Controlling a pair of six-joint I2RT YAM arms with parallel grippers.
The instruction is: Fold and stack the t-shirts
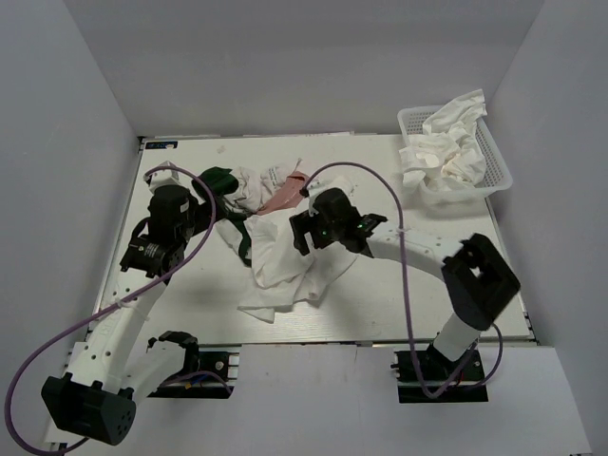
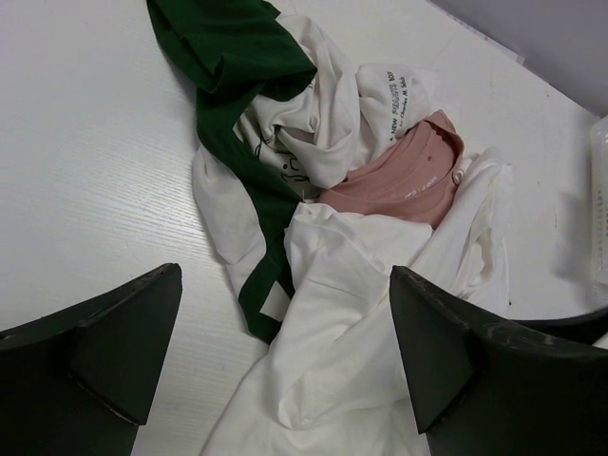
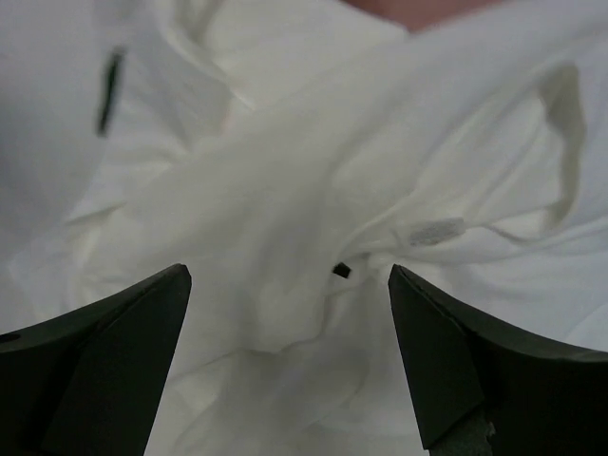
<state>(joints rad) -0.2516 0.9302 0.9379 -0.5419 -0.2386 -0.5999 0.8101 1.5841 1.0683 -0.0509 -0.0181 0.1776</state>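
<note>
A crumpled heap of t-shirts lies mid-table. The white shirt with dark green sleeves (image 1: 228, 185) and lettering (image 2: 275, 104) is at the heap's back left. A dusty pink shirt (image 1: 285, 198) (image 2: 404, 180) lies in its middle. A plain white shirt (image 1: 285, 266) (image 2: 351, 313) (image 3: 313, 190) spreads toward the front. My left gripper (image 1: 171, 195) (image 2: 285, 380) is open, above the heap's left side. My right gripper (image 1: 309, 228) (image 3: 285, 370) is open, close over the plain white shirt, holding nothing.
A white latticed plastic basket (image 1: 489, 152) stands at the back right with crumpled white cloth (image 1: 446, 142) in it. Purple cables run along both arms. Grey walls enclose the white table (image 1: 456, 285) on three sides.
</note>
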